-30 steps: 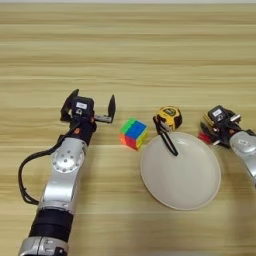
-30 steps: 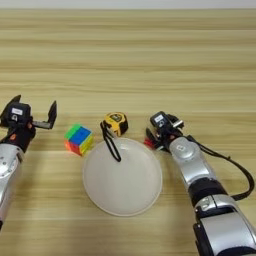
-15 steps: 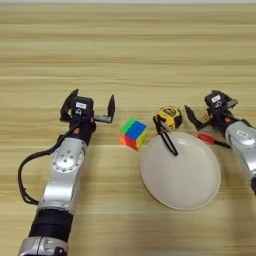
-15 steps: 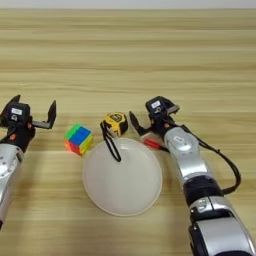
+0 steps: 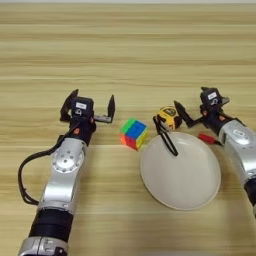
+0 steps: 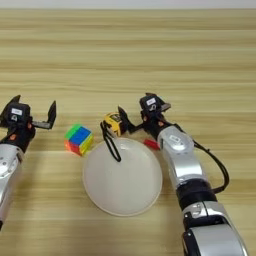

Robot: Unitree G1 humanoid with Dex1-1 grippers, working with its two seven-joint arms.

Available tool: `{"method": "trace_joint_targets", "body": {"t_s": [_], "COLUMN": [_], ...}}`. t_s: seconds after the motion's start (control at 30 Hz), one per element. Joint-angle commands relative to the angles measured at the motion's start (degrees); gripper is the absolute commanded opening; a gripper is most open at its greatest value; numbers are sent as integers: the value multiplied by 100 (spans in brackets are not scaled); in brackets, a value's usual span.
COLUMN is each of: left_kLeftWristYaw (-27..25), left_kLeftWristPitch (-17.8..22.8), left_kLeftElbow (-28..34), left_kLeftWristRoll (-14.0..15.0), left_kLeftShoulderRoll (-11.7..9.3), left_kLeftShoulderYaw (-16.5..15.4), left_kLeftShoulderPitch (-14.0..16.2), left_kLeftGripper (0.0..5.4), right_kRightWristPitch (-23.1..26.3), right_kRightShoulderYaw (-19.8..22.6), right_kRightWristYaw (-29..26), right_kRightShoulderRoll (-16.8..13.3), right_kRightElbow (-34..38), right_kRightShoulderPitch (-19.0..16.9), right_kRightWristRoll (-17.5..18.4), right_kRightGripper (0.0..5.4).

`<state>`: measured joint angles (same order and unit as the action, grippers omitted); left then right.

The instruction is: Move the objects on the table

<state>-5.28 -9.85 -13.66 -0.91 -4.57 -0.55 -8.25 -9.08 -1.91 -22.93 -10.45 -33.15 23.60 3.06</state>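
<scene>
The right gripper (image 5: 197, 109) has lifted off the thin red pen (image 5: 208, 138), fingers spread beside the boxy tape measure (image 5: 168, 117).

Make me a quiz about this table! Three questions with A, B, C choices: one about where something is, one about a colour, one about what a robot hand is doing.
1. Where does the tape measure's strap lie?
A. Over the plate's rim
B. Under the cube
C. In the left gripper

2. What colour is the plate?
A. Blue
B. Off-white
C. Black

3. How are the left gripper's fingers?
A. Shut on the cube
B. Shut on a pen
C. Open, holding nothing

Answers:
1. A: the black strap runs from the tape measure onto the plate.
2. B: the round plate is off-white against the wooden table.
3. C: the left gripper stands with its fingers spread, left of the cube and apart from it.
</scene>
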Motion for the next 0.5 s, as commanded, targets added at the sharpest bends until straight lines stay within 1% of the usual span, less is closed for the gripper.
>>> {"method": "trace_joint_targets", "body": {"t_s": [0.03, 0.13, 0.27, 0.5], "left_kLeftWristYaw": [35, 65, 95, 146], "left_kLeftWristPitch": [-82, -98, -128, -170], "left_kLeftElbow": [-94, -141, -215, -301], "left_kLeftWristRoll": [-34, -46, -71, -112], "left_kLeftShoulderRoll": [14, 30, 51, 101], "left_kLeftShoulderYaw": [24, 32, 41, 80], "left_kLeftShoulderPitch": [-105, -132, -181, -235], "left_kLeftGripper": [540, 540, 540, 540], "right_kRightWristPitch": [86, 115, 273, 599], "right_kRightShoulderYaw": [-159, -230, -283, -335], "right_kRightWristYaw": [23, 64, 73, 20], "right_kRightShoulderRoll": [120, 181, 266, 272], "right_kRightElbow": [50, 23, 81, 75], "right_kRightShoulderPitch": [-48, -16, 82, 242], "right_kRightWristRoll": [-127, -199, -227, -248], "right_kRightGripper": [537, 537, 537, 537]}}
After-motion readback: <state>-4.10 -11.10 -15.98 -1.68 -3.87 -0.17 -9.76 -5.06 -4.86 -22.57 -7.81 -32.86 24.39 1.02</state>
